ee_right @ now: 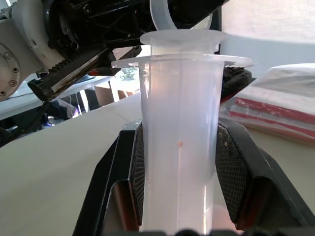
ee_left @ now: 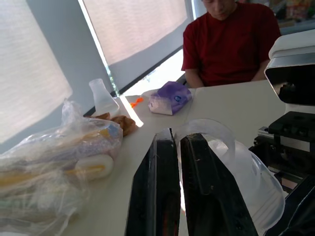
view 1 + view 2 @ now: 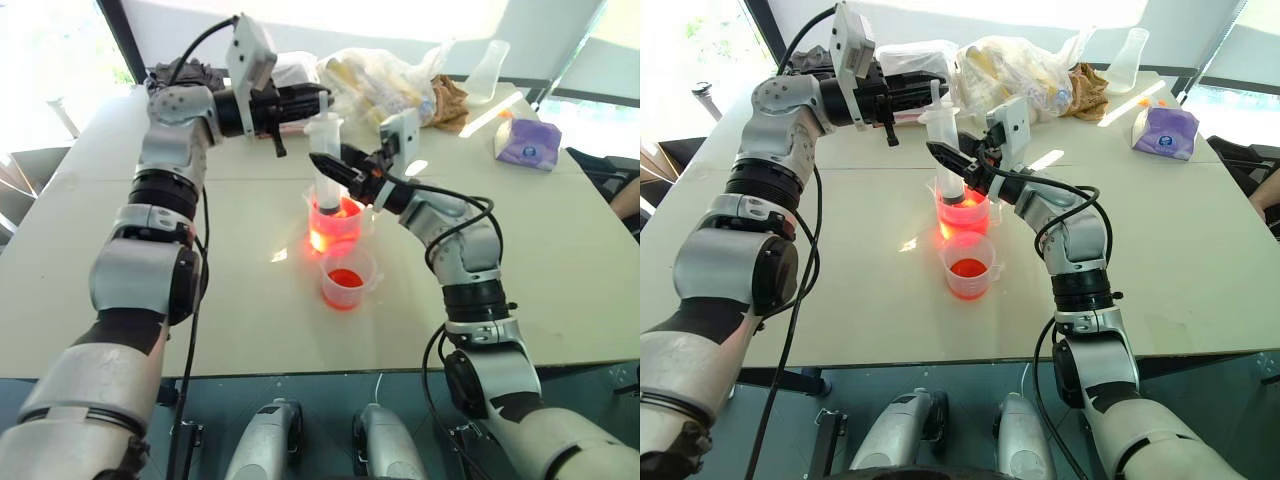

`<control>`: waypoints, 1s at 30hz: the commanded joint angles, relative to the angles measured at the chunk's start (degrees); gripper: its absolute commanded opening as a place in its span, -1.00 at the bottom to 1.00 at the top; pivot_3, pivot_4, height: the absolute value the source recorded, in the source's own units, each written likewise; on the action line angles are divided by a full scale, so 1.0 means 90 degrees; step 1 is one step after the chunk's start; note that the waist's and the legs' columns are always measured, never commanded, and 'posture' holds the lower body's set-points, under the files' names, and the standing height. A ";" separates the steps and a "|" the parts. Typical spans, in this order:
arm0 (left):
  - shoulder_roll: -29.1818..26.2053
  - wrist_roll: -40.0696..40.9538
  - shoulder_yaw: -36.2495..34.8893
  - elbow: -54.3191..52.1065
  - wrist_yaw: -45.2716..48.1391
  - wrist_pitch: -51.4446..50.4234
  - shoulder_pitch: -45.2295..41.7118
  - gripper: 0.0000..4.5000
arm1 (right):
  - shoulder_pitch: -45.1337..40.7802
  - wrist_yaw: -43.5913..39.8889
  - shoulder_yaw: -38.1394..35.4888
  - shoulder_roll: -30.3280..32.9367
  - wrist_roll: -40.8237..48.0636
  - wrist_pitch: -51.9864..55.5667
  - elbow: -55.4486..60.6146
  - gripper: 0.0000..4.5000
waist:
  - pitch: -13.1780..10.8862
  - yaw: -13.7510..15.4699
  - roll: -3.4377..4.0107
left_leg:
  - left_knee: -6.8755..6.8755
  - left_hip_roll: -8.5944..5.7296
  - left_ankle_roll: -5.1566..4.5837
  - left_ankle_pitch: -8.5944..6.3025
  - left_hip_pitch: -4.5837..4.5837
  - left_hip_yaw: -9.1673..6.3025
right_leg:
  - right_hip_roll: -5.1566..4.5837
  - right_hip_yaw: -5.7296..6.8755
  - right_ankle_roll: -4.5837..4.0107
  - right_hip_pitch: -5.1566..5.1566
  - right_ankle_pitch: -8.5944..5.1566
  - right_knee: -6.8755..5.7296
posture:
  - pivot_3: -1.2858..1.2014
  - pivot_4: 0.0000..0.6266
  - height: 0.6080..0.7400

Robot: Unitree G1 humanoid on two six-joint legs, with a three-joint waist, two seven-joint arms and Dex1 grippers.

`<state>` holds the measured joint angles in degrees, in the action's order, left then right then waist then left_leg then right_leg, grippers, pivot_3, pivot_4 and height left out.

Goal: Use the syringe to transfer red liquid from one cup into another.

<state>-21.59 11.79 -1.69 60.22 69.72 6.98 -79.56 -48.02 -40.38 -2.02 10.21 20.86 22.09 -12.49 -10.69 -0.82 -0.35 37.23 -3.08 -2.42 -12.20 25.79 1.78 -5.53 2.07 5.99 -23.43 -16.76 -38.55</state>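
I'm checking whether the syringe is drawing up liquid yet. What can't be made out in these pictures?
- Syringe tip: hidden inside the tall cup, head views.
- Barrel contents: glare, right wrist view.
- Left gripper grip on the plunger ring: unclear, left wrist view.

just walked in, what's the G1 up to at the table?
It's working a syringe over two cups of red liquid. The right gripper is clamped on the syringe barrel, holding it upright with its lower end down in the taller beaker. The left gripper is shut on the plunger's ring at the top. The smaller cup sits just in front of the beaker on the table and already holds some red liquid. A person in a red shirt sits at the right side.
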 commanded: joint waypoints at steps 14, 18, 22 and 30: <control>0.0264 -0.0157 -0.0158 0.0101 -0.0682 0.0529 -0.0505 -0.99 | 0.0138 -0.0167 0.0410 -0.0061 -0.0428 -0.0981 0.0007 -0.34 | 0.0000 0.0001 0.0000 | 0.0001 0.0000 0.0000 0.0000 0.0000 0.0000 | 0.0000 0.0001 0.0000 0.0001 0.0000 0.0000 | 0.03 -0.52 1.00; 0.0289 -0.0184 -0.0208 0.0177 -0.0794 0.0630 -0.0670 -0.99 | 0.0356 -0.0167 0.0543 -0.0139 -0.0523 -0.1053 0.0007 -0.34 | 0.0000 0.0003 0.0000 | 0.0001 0.0000 0.0001 0.0000 0.0000 0.0000 | 0.0001 0.0002 0.0000 0.0001 0.0000 0.0000 | 0.03 -0.52 1.00; 0.0243 -0.0255 -0.0256 0.0265 -0.0841 0.0703 -0.0798 -0.99 | 0.0466 -0.0135 0.0597 -0.0212 -0.0511 -0.1057 0.0047 -0.34 | 0.0000 0.0000 0.0000 | 0.0002 0.0000 0.0000 0.0000 -0.0001 0.0000 | 0.0002 0.0005 0.0001 0.0002 0.0000 0.0000 | 0.03 -0.52 1.00; 0.0099 -0.0271 -0.0423 0.0520 -0.1029 0.0781 -0.1098 -0.99 | 0.0567 -0.0110 0.0676 -0.0286 -0.0492 -0.1013 0.0146 -0.34 | 0.0000 0.0003 -0.0001 | 0.0002 0.0000 0.0000 0.0000 -0.0001 0.0000 | 0.0002 0.0007 0.0001 0.0002 0.0000 0.0000 | 0.03 -0.52 1.00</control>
<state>-18.98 7.95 -1.73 66.89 66.21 11.96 -83.76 -44.34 -38.13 -1.58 9.51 16.99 12.63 -13.84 -10.70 -0.80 -0.36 37.25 -3.08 -2.42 -12.20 25.78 1.78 -5.51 2.14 6.00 -23.42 -16.76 -38.55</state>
